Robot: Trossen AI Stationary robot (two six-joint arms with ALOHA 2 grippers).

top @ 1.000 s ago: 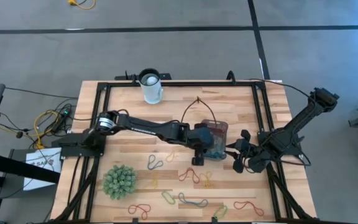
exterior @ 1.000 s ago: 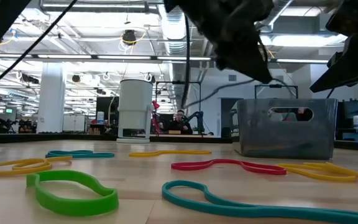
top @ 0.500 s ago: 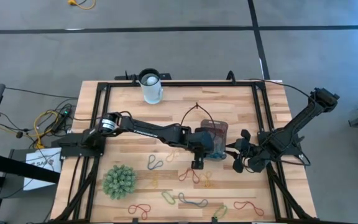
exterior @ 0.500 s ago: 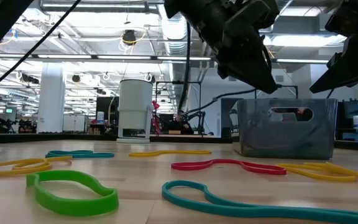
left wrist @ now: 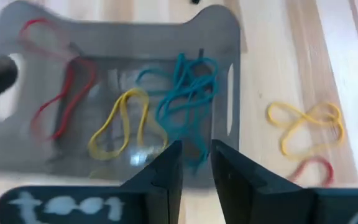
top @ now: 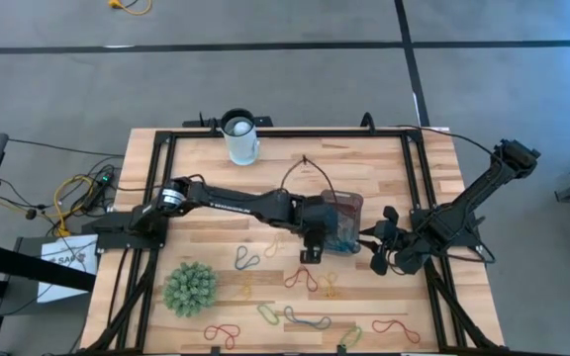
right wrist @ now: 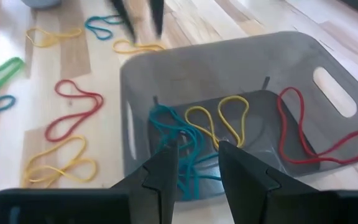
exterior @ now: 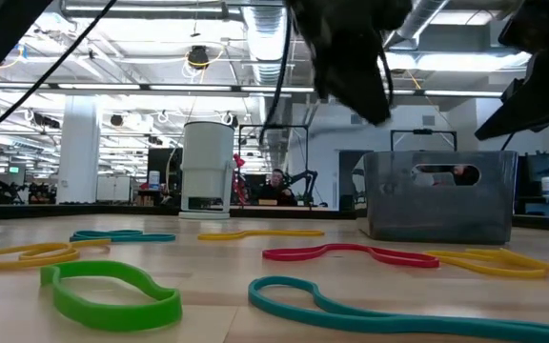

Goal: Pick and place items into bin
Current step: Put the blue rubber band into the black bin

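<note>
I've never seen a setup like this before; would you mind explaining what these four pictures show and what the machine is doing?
It is a robot with two dark arms at a wooden table. One picture looks straight down, one looks level across the tabletop, and two come from cameras on the arms' wrists. Coloured loops lie scattered on the wood, beside a green spiky ball and a white cup. The clear grey bin already holds teal, yellow and red loops. The left gripper hangs over the bin's edge, holding nothing. The right gripper waits open beside the bin, also holding nothing.
</note>
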